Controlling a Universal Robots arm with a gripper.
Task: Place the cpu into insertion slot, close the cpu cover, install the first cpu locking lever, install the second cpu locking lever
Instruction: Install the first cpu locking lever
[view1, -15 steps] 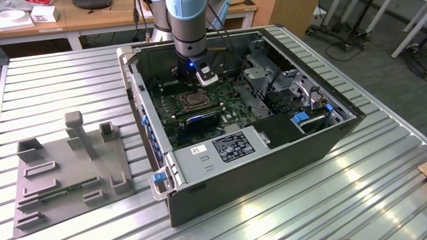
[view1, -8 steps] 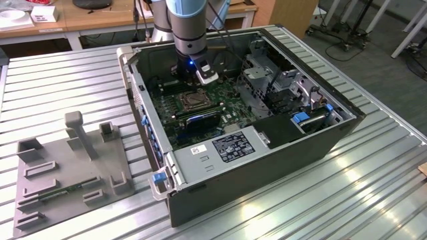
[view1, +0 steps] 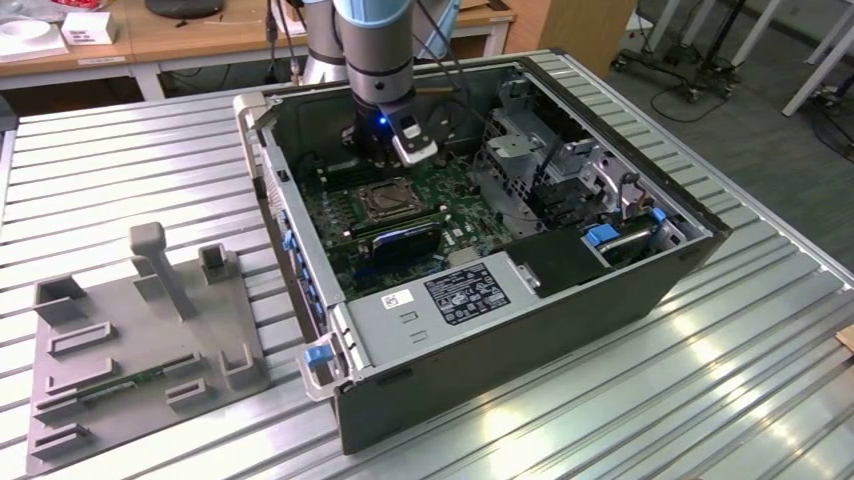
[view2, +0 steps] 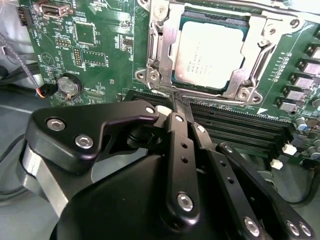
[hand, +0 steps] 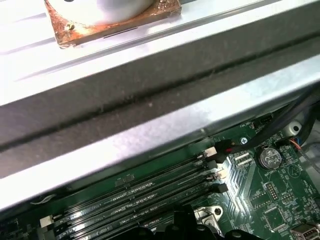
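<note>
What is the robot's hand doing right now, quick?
Hand: shut, holding nothing, tips beside the cpu cover with the cpu under it.

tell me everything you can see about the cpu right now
The cpu is a small flat square chip with a dull silver-grey metal top that carries fine print. In the second wrist view it lies flat in the insertion slot on the green motherboard, with the cpu cover, a thin silvery frame, lying around its edges. The gripper sits beside the socket, over the black memory slots, with its fingertips together and not touching the chip. In the exterior view it is a small grey square inside the open case.
</note>
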